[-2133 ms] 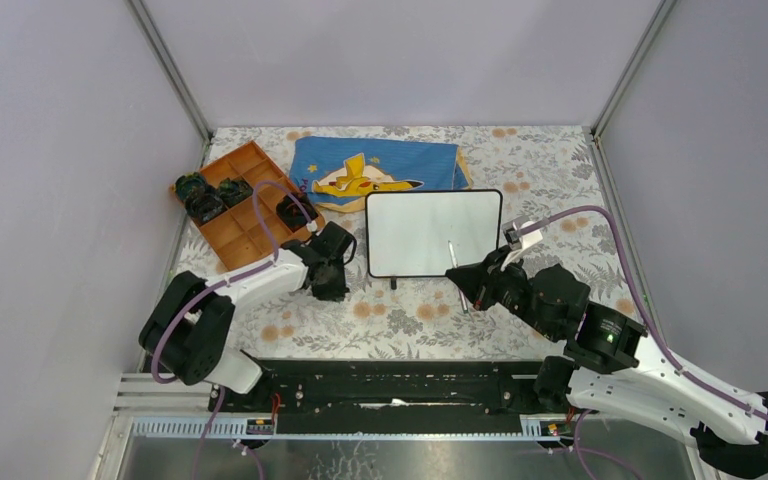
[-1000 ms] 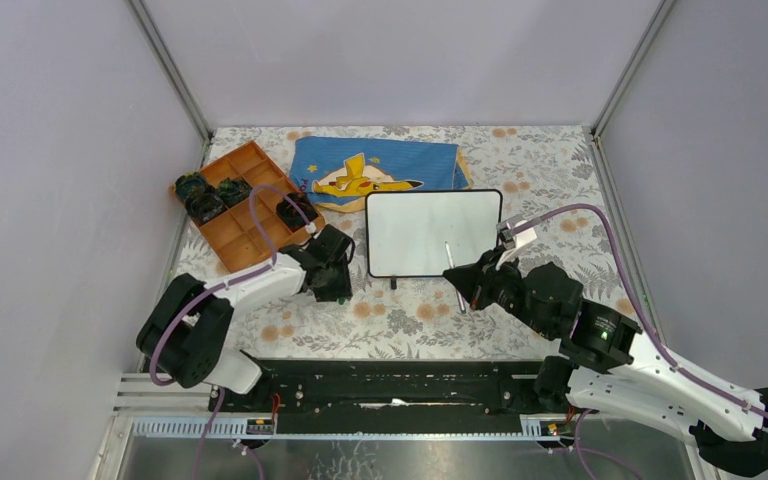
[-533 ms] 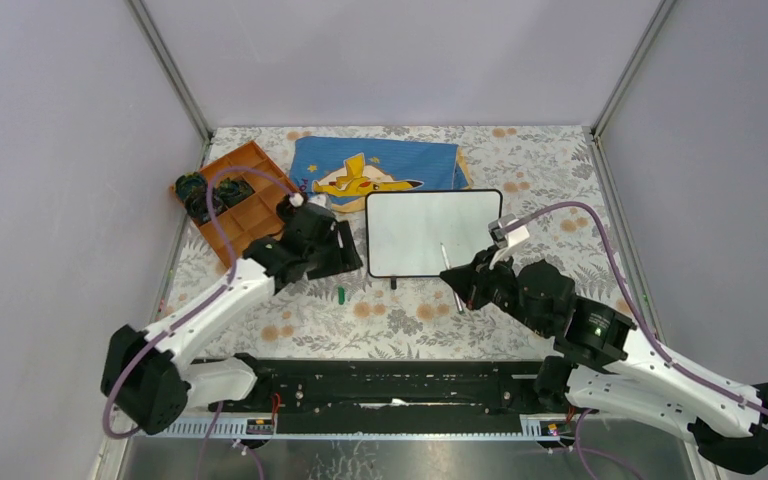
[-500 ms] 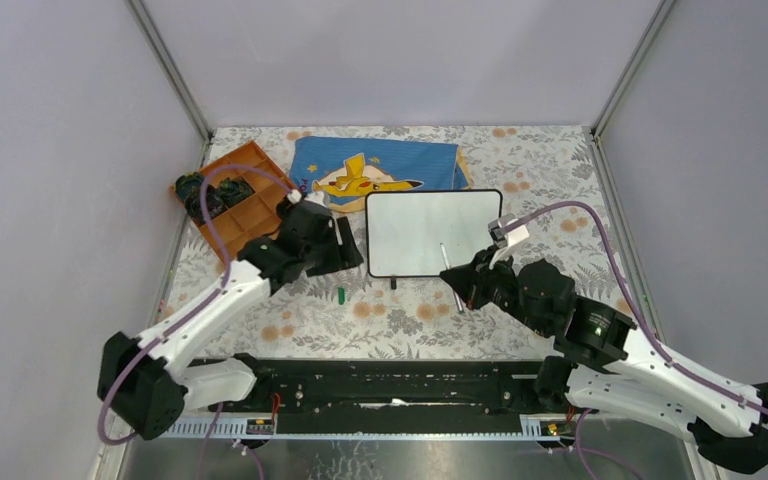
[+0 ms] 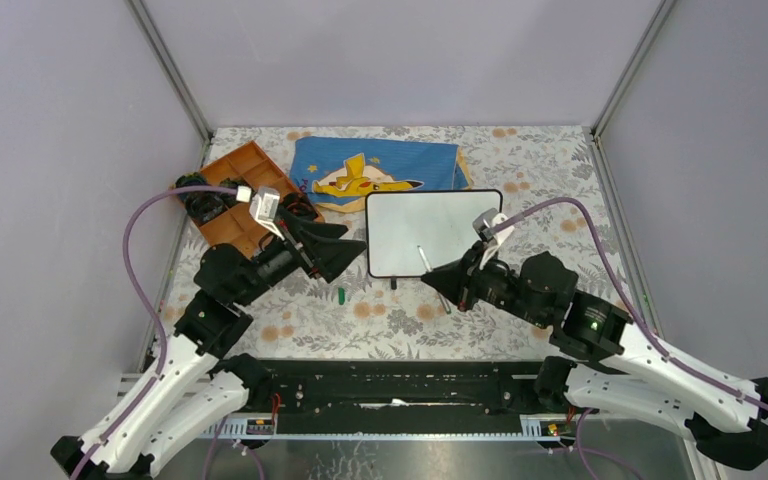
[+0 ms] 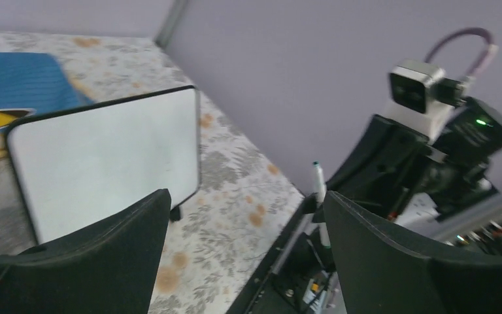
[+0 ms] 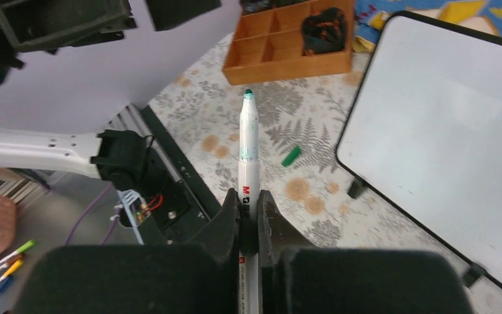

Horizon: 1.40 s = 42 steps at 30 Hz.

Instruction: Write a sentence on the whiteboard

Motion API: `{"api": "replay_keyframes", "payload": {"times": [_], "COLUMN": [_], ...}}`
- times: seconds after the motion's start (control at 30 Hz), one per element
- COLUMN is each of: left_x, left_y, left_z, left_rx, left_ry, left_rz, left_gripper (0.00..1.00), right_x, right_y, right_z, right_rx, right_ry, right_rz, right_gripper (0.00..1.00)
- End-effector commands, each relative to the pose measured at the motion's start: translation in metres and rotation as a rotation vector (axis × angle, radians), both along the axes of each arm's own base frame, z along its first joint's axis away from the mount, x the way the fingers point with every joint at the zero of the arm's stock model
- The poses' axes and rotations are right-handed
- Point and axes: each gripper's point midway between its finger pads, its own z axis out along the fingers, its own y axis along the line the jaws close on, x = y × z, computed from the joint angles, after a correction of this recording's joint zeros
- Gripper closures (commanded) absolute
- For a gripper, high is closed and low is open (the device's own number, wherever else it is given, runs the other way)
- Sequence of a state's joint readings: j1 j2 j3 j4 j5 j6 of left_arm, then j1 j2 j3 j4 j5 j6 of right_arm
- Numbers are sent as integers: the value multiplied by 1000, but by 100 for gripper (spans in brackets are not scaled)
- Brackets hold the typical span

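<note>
White marker (image 7: 248, 147) pinched in your R end effector (image 7: 249, 219), arm high beside whiteboard (image 5: 430, 225); L end effector (image 6: 245, 199) spread, pointing boardward.

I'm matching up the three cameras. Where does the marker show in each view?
Top external: the marker is at centre, a thin white stick crossing the near edge of the whiteboard.
Left wrist: right of centre, upright, tip up, with the whiteboard to its left.
Right wrist: centre, pointing up out of the right gripper, whiteboard at right.
Shared landmark: the whiteboard.
</note>
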<state>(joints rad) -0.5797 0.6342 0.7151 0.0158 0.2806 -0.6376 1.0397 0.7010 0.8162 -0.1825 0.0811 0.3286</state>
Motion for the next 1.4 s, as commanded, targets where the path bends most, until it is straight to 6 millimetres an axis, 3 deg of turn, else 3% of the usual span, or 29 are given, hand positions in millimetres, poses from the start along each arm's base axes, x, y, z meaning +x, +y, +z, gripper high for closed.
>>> {"api": "replay_keyframes", "payload": {"times": [0.0, 0.2, 0.53, 1.23, 1.37], "left_x": [-29, -55, -71, -73, -74], "left_y": [-23, -40, -45, -51, -51], "left_z": [44, 57, 63, 58, 57], "left_rx": [-137, -194, -185, -173, -173], "left_ry": [-174, -175, -207, -154, -147], "left_rz": [-232, -454, -559, -588, -589], "left_gripper": [7, 11, 20, 74, 88], "right_x": [-20, -29, -27, -35, -35], "right_y": [26, 45, 65, 79, 80], "right_z": [59, 82, 90, 85, 84], "right_rx": [184, 276, 305, 286, 282], "right_ry": [-83, -79, -63, -46, -46], "right_rz": [172, 259, 306, 389, 394], "right_gripper": [100, 100, 100, 100, 100]}}
